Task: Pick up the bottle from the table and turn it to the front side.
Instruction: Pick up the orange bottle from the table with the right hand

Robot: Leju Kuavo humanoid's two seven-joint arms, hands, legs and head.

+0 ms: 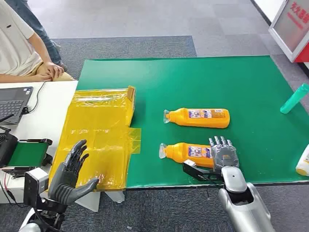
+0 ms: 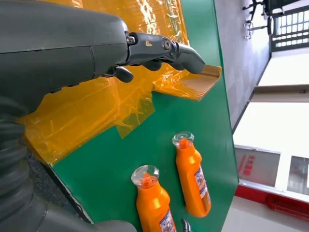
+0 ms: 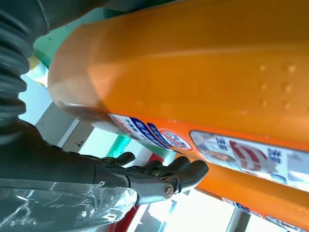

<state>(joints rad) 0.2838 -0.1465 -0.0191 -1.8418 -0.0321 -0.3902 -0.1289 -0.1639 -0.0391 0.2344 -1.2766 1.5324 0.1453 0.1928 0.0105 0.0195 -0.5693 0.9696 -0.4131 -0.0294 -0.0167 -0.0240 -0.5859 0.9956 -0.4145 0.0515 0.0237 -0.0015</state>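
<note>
Look first at what crowds the green mat-covered table (image 1: 251,87): a crinkled sheet of yellow plastic film (image 1: 98,135) covers its left part, and a second orange plastic bottle (image 1: 198,117) lies on its side in the centre of the head view, just above the one you want. A teal bottle (image 1: 294,98) pokes in at the right edge, with a white bottle (image 1: 303,162) below it. In the upper left of the frame a seated person (image 1: 21,43) rests a hand beside a dark laptop (image 1: 12,101).

The orange plastic bottle with a clear cap and printed label (image 1: 182,152) lies on its side near the table's front edge, lower centre of the frame, cap pointing left. Your right hand (image 1: 223,153) lies against its base end, fingers over the top and thumb below (whether it truly grips, you cannot tell). Your left hand (image 1: 71,171) hovers at lower left over the film, fingers spread, holding nothing.
</note>
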